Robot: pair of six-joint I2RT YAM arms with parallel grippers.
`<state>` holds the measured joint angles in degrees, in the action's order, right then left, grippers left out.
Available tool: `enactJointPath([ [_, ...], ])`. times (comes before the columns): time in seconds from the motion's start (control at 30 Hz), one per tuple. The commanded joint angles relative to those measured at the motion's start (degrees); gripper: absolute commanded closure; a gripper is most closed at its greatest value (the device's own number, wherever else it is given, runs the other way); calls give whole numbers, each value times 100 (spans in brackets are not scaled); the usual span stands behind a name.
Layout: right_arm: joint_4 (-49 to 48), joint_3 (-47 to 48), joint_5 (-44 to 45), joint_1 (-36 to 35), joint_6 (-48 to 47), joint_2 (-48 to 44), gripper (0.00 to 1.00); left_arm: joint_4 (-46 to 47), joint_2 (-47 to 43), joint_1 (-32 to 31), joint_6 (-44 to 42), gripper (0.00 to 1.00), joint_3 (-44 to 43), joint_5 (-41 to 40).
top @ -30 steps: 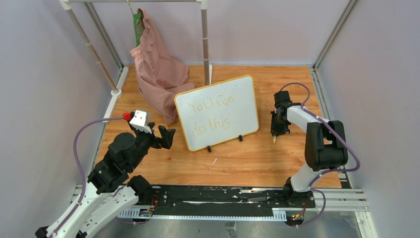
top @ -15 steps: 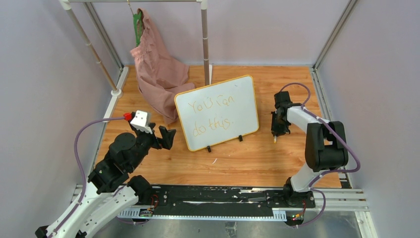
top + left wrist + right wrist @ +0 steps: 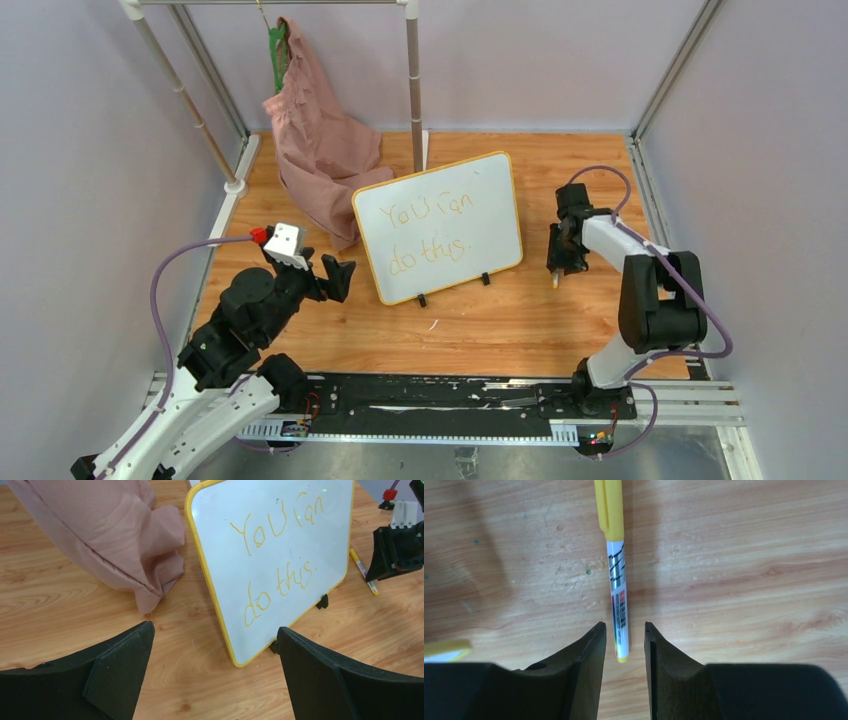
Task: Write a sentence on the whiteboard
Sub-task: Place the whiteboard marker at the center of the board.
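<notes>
A small whiteboard with a thin yellow frame stood near the middle of a wooden bench, leaning back on two small black feet. Its face was turned toward the two robot arms bolted at the near edge. The sentence was written on it in thin orange-yellow handwriting across two lines: "You can" above "do this."

The left claw hung just to the left of the whiteboard's lower corner and pointed at the board. Its two black fingers were wide apart and held nothing. From its wrist camera, the board filled the upper middle of the view, with the writing readable.

The right claw pointed down at the bench, to the right of the whiteboard and apart from it. A marker with a yellow cap and a white printed barrel lay flat on the wood beneath it. The marker's rear end sat between the two fingertips. The fingers were only narrowly apart, with a sliver of bench showing on each side of the barrel, so they were not clamped on it.

Behind and to the left of the whiteboard, a pink cloth hung from a green hanger on a white rail. Its lower folds rested on the bench beside the board's left edge.
</notes>
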<state>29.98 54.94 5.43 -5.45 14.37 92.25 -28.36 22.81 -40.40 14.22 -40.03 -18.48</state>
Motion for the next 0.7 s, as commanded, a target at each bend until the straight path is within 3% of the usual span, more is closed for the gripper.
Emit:
enactJointPath([
  [0.0,268,56,91,80,296,-801,62,190,-62,-78,-113,1,57,-157],
  [0.2,503,15,572,-28,454,-2063,61,179,57,-74,-83,0,45,-382],
  [0.47,413,-640,2727,-1963,417,-4455,62,661,-371,-81,283,0,234,-581],
  [0.57,610,-668,3009,-2458,450,-4978,60,633,-395,-82,510,0,293,-1023],
  [0.67,923,-551,3028,-2673,449,-5246,58,488,-159,-82,1270,0,313,-1875],
])
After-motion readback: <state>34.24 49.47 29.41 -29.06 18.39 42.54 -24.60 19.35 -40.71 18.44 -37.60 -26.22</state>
